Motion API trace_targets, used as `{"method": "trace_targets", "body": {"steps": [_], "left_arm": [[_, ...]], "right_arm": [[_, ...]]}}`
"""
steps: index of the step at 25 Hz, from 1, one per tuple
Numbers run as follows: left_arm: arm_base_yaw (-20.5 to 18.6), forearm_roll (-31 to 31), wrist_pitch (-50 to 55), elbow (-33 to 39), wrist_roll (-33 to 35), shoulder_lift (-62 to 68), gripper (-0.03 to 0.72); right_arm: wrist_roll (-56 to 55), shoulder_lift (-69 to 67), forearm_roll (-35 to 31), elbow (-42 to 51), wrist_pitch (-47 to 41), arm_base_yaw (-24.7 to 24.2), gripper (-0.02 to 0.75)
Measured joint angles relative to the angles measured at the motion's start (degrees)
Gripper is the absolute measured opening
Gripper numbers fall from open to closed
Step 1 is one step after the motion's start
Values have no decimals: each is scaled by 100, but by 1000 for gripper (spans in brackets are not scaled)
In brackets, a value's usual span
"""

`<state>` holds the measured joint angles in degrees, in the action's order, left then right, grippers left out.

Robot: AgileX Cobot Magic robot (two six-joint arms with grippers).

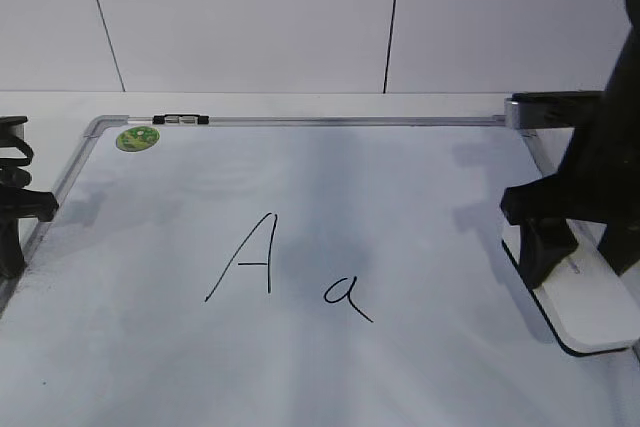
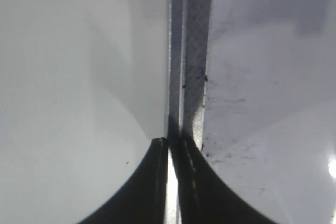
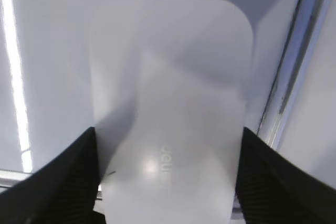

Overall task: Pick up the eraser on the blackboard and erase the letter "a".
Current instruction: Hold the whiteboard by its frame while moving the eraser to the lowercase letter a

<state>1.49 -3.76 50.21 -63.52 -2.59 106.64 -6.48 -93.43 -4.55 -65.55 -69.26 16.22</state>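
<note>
On the bench, the blackboard (image 1: 300, 207) is laid flat, with the eraser (image 1: 585, 312) held above its right edge, just inside the frame and well apart from the letter "a" (image 1: 345, 297). The eraser is judged light, stiff and smooth, so its plastic sides may slip; hold is best taken across its two long sides, near the middle. The right gripper (image 3: 168, 177) is set over it with the fingers (image 3: 58, 182) spread either side of the block; they hold it by its sides, and it is lifted off the board. The left gripper (image 2: 173, 182) is held at the board's left frame, its fingers nearly together with nothing between them. The eraser's black pad is seen only as a thin rim, its near end is cut off in the wrist view, and its lettering is too blurred to read.
</note>
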Motion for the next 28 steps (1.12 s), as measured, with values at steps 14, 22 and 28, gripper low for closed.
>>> {"method": "trace_targets", "body": {"steps": [14,22,28], "left_arm": [[0,0,0,0,0,0,14],[0,0,0,0,0,0,14],[0,0,0,0,0,0,14]], "right_arm": [[-479,-1201,874,-1628,-21,1483,561],[-370,-1685,539,-1719,-21,1780,561],[-288,-1734,391,-1732,-21,1780,561]]}}
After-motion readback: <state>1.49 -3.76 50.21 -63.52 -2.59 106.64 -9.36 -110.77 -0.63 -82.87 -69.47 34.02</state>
